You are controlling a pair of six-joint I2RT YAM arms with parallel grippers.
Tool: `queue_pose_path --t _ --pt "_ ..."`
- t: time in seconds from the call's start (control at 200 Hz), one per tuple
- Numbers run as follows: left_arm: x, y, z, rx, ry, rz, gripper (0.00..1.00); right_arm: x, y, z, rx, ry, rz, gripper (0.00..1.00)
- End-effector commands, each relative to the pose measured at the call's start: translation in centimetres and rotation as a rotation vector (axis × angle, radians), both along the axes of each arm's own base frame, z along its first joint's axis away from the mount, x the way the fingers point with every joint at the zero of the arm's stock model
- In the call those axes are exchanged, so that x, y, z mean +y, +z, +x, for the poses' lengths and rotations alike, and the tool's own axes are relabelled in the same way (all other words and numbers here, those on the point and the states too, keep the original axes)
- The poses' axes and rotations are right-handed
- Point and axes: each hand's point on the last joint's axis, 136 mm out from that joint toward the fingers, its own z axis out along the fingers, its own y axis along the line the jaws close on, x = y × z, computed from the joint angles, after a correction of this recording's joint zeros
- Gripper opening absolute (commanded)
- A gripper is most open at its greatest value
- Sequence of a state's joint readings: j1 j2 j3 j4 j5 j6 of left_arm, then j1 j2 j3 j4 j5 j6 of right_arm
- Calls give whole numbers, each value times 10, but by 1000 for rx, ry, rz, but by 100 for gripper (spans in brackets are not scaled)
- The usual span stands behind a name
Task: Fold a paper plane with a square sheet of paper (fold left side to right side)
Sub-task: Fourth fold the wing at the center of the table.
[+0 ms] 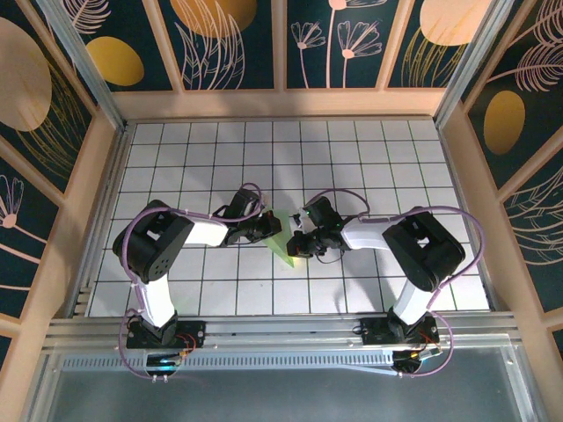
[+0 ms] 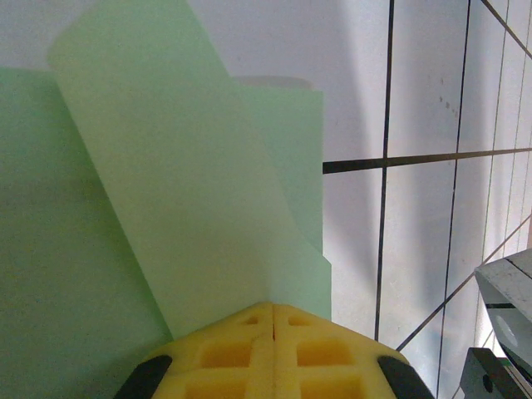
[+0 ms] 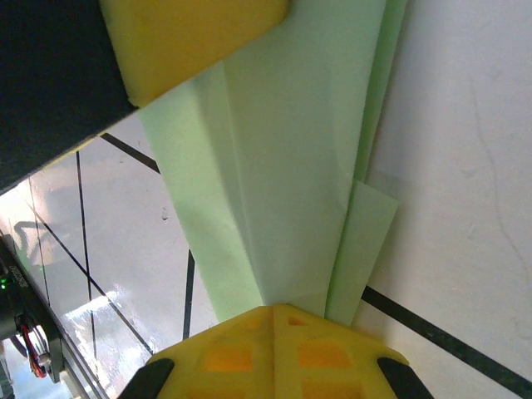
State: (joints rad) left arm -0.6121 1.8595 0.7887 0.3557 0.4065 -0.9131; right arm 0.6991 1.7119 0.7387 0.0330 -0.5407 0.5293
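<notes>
Bright, even light from above; both wrist views blur close up.

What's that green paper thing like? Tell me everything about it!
The paper is thin and pale mint green, folded into a narrow wedge with long creases and overlapping layers. It is near the middle of the white gridded table. The left pincer and right pincer are each shut on it.

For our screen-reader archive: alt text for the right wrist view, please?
The right tool, shut at the bottom edge, pinches a creased pale green sheet of paper that runs up to the left tool at top left, above a white table with black grid lines.
</notes>
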Motion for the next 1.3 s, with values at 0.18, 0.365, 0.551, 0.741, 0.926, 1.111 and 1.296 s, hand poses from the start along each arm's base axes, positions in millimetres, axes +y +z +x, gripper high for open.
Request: queue_pose_path --t 0.18,0.365,0.551,0.741,0.926,1.111,1.296 --pt "29 -25 7 21 64 147 4 -34 -39 -21 86 -3 -176 0" --pt "43 -20 28 -1 114 117 5 -45 -50 -26 97 15 -248 0" --pt "57 -16 50 -30 148 132 5 -50 -56 -31 113 26 -272 0" --pt "76 -25 70 -43 186 177 5 -48 -55 -32 117 30 -261 0" --pt "90 -29 88 -55 225 192 5 -47 -55 -31 112 34 -253 0" --pt "94 -21 113 -77 239 191 5 -47 -56 -31 114 35 -254 0" --pt "102 -18 135 -86 263 182 6 -46 -55 -29 109 37 -253 0"
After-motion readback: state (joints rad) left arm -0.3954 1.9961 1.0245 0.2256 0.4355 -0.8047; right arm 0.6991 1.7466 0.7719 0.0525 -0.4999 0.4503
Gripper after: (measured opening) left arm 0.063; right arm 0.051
